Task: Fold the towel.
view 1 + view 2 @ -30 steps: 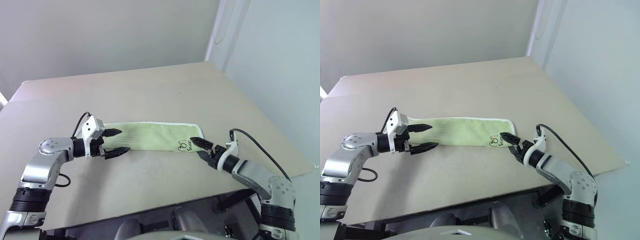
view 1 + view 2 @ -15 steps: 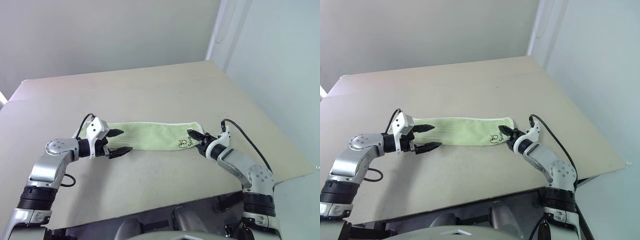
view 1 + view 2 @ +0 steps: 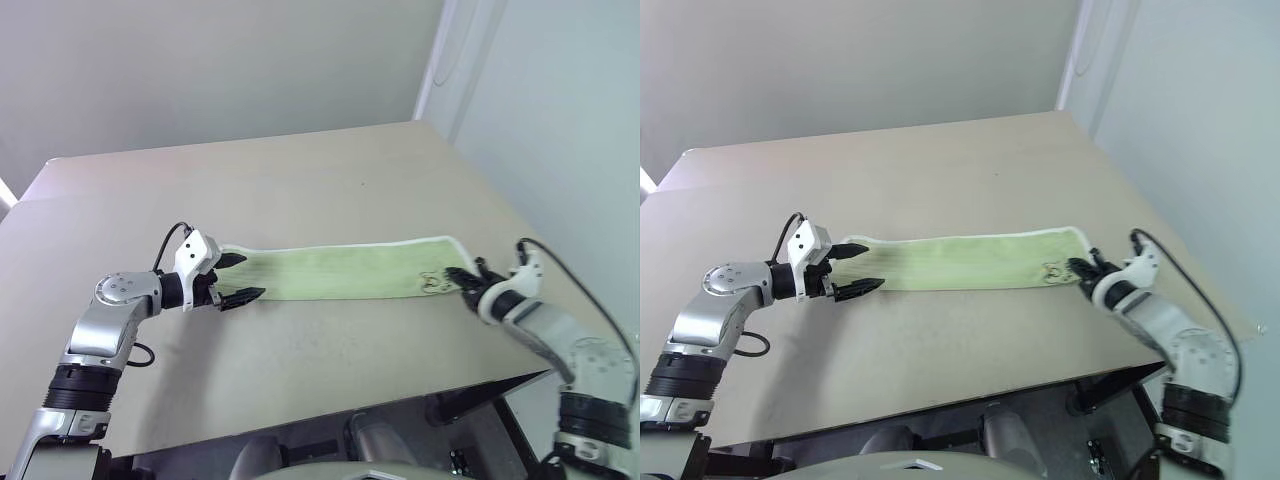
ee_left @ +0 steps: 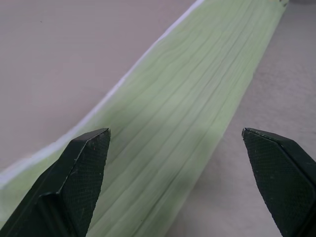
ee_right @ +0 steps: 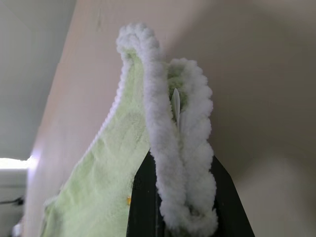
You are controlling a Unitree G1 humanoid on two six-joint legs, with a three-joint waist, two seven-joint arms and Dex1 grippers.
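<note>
— Lying in a long strip across the tabletop, the towel runs from one arm to the other. What do the head views give you at each end?

— At the right end, the right gripper meets the towel's corner, beside the small dark mark. From up there I cannot see how the cloth sits in its fingers.

— The right wrist view settles that: the black fingers are closed on the towel's white edging, which bunches up thick between them, with green cloth trailing off to one side.

— And the left end?

— The left gripper sits at that end, fingers spread, one over the towel and one over bare tabletop.

— The left wrist view agrees: two finger pads stand wide apart, the ribbed green cloth and its white edge stretching away between them. Whether they touch it I cannot tell.
</note>
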